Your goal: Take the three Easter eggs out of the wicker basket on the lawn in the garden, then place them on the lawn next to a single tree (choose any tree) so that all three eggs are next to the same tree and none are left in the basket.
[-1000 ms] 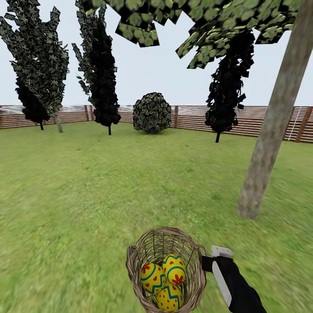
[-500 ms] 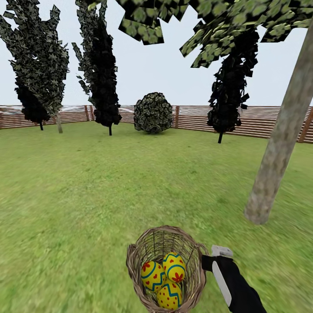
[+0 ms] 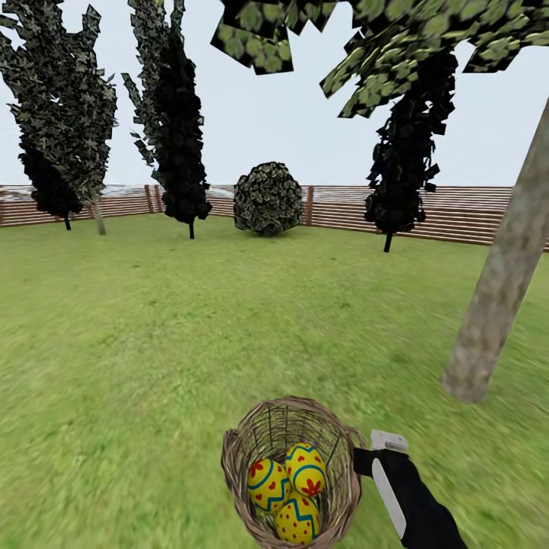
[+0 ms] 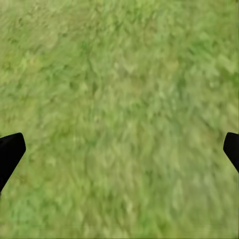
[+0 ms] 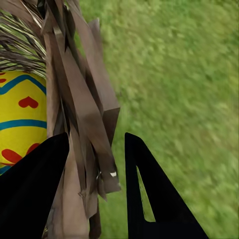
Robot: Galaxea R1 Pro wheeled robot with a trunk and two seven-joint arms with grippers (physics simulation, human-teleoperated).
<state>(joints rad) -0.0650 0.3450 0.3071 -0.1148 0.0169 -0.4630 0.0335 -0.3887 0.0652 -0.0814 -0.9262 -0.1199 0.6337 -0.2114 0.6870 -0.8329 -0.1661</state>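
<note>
Head view: three yellow eggs with blue zigzags fill one tan woven wicker basket, its rim clenched between the right jaws; left jaws released.

The wicker basket, round, tan and open-woven, hung upright above the lawn, its rim pinched between the jaws of the right gripper. Three yellow Easter eggs with blue zigzags and red marks lay clustered inside, touching. The pale-trunked tree stood nearby, to the right.
</note>
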